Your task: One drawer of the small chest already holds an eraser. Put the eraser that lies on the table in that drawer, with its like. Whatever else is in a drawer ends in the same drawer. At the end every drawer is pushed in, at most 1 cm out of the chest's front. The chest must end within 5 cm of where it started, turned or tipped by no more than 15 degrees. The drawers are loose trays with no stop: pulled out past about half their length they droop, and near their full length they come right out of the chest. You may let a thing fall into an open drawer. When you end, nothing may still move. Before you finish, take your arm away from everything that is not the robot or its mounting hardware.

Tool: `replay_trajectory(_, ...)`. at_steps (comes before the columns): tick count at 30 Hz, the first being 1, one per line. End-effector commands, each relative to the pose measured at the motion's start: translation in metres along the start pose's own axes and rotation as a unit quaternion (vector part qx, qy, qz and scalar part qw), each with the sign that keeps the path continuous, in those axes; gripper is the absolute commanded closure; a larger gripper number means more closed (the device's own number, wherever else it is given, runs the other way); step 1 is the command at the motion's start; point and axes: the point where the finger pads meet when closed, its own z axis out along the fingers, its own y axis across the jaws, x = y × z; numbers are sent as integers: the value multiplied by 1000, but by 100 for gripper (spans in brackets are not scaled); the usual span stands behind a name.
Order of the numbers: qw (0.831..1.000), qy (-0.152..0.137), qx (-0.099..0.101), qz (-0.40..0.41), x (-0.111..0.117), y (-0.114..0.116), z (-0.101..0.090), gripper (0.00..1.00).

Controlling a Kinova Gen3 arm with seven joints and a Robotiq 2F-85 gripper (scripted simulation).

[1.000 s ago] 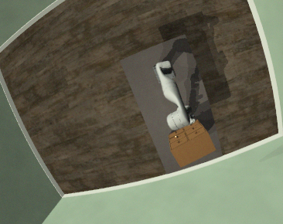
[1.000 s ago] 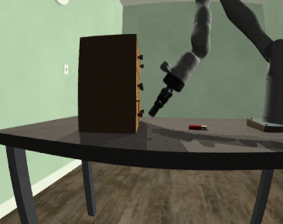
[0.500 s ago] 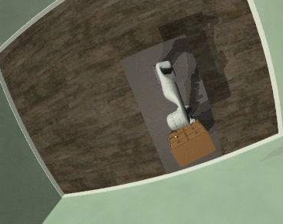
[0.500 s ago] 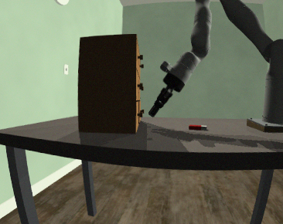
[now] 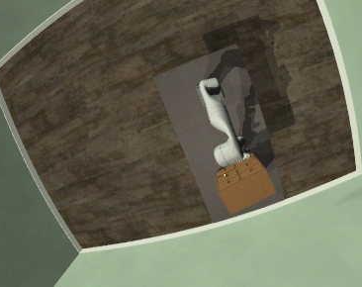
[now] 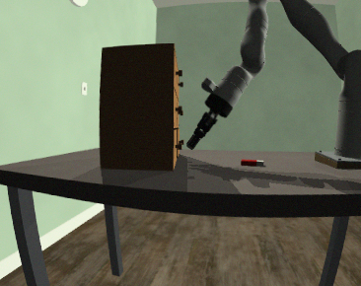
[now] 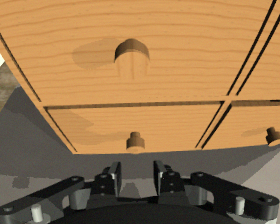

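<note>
The orange wooden chest [image 5: 252, 193] [image 6: 138, 108] [image 7: 191, 55] stands upright on the table. Its drawers look pushed in, so the eraser inside is hidden. The table's eraser [image 6: 252, 163], red with a white end, lies between the chest and the arm's base. My gripper [image 6: 190, 146] [image 7: 137, 171] is partly open with nothing between its fingers. It points down at a slant towards the chest, a little in front of the lowest drawers. In the wrist view a bottom drawer's knob [image 7: 135, 142] is straight ahead, not between the fingertips.
A larger knob [image 7: 132, 56] is on the drawer front above, and another bottom drawer's knob [image 7: 274, 136] is to the right in the wrist view. The arm's base [image 6: 342, 160] stands at the right in the exterior view. The table [image 5: 180, 104] [image 6: 227, 203] has its edge close beside the chest.
</note>
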Motion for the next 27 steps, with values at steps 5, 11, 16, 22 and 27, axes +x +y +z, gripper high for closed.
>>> replay_trajectory(5,1000,2,0,-1,10,-1,6,67)
replay_trajectory(11,1000,2,0,-1,17,-1,11,67)
replay_trajectory(16,1000,2,0,-1,21,-1,14,67)
replay_trajectory(22,1000,2,0,-1,23,-1,15,67)
replay_trajectory(27,1000,2,0,-1,23,-1,15,67)
